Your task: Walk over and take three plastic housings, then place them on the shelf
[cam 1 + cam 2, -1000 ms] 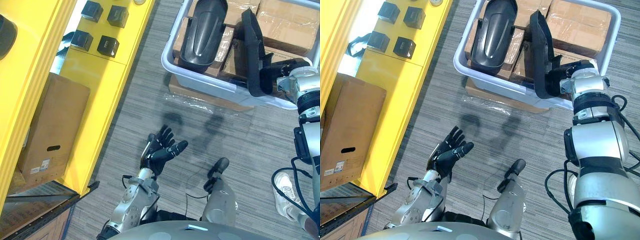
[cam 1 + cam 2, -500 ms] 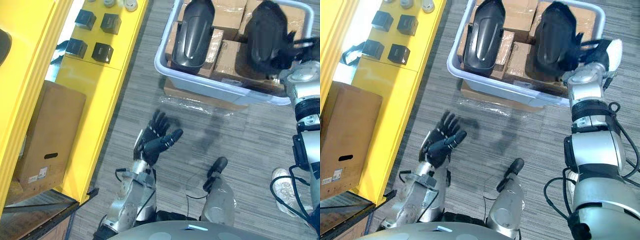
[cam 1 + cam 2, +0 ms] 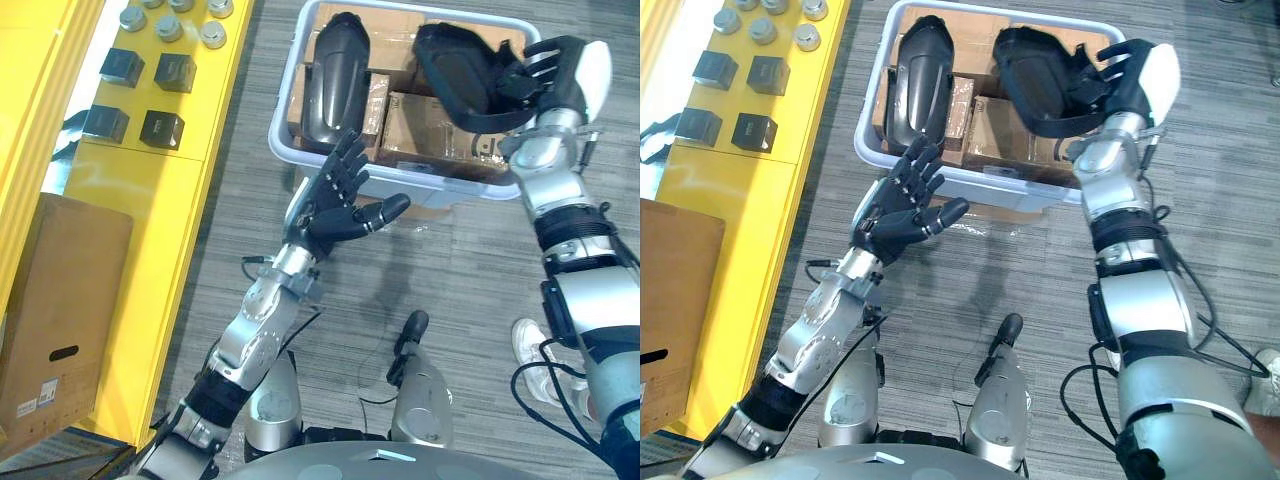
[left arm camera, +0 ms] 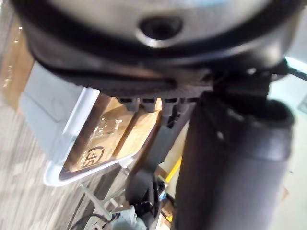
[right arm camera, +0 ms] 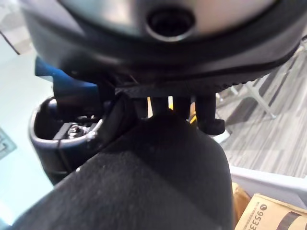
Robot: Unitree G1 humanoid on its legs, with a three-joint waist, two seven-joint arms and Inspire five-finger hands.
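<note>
A black plastic housing [image 3: 458, 72] hangs tilted over the right half of the white bin [image 3: 398, 172], and my right hand [image 3: 548, 78] is shut on its right end. In the right wrist view that housing [image 5: 144, 182] sits right under the curled fingers [image 5: 206, 115]. A second black housing [image 3: 331, 85] lies in the bin's left half on cardboard boxes [image 3: 420, 120]. My left hand [image 3: 338, 205] is open, palm facing right, just in front of the bin's near rim, holding nothing. The left wrist view shows the bin rim [image 4: 72, 165] past its thumb [image 4: 230, 167].
A yellow shelf unit [image 3: 150, 190] runs along the left, with small black boxes [image 3: 160, 130] and round metal parts [image 3: 170, 25] on top. A cardboard box [image 3: 60, 300] stands on its lower level. A person's white shoe [image 3: 530, 345] rests on the grey carpet at right.
The whole view has shifted as I came closer to the bin. My left hand has risen to the bin's front rim. The held housing has gone from upright to tilted over the bin.
</note>
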